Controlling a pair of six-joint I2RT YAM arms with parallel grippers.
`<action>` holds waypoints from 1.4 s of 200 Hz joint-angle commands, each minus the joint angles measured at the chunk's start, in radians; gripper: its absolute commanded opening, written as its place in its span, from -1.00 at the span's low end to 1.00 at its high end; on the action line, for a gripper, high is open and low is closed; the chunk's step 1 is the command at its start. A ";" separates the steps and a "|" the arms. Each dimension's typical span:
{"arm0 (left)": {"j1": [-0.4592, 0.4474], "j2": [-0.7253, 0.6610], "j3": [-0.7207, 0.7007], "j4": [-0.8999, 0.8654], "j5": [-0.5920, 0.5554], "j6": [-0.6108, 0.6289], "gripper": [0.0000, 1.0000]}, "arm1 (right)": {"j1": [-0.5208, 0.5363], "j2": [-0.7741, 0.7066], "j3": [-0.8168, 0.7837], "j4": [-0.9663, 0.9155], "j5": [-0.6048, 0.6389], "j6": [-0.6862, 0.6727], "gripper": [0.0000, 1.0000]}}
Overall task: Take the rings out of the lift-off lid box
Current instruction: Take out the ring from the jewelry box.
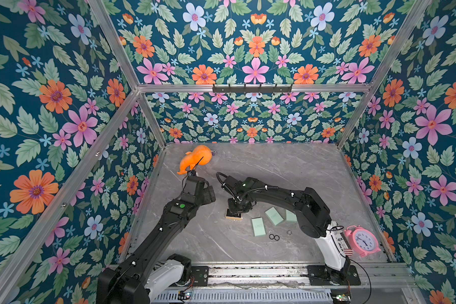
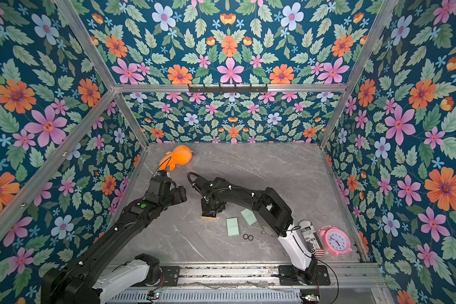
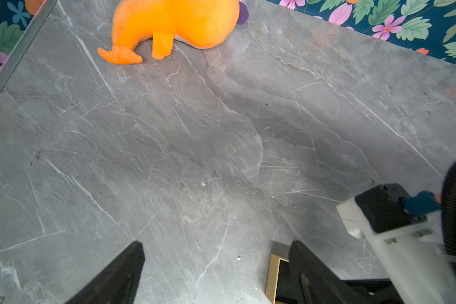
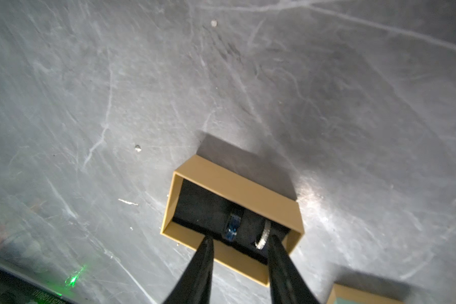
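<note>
A small tan box [image 4: 250, 189] with a black insert stands open on the grey marble table [image 1: 274, 171], and shows in both top views [image 2: 209, 215]. Two rings sit upright in the insert: a dark one [image 4: 232, 223] and a silvery one [image 4: 263, 235]. My right gripper [image 4: 240, 239] reaches down into the box, partly open and closing, its fingertips [image 4: 207, 243] either side of the dark ring and the silvery ring beside the other finger. Two black rings [image 1: 274, 237] and a silvery ring [image 1: 289, 232] lie loose on the table. My left gripper [image 3: 217, 246] hangs open and empty just left of the box [image 3: 273, 273].
Three mint-green box pieces [image 1: 258, 227] [image 1: 274, 215] [image 1: 291, 216] lie right of the box. An orange plush toy [image 1: 196, 158] sits at the back left. A pink alarm clock [image 1: 362, 240] and a printed can [image 2: 309, 237] stand at the right, by the right arm's base.
</note>
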 commanded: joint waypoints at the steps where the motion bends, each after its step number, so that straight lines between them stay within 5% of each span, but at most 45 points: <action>1: 0.003 0.005 0.005 -0.006 0.014 0.000 0.78 | 0.002 0.003 0.007 -0.027 0.015 0.005 -0.29; 212: 0.013 0.011 -0.007 -0.006 0.049 -0.006 0.75 | 0.020 0.090 0.092 -0.072 0.039 -0.001 -0.50; 280: 0.006 -0.015 -0.126 0.021 0.166 -0.183 0.63 | 0.021 0.061 0.086 -0.063 0.031 -0.028 -0.71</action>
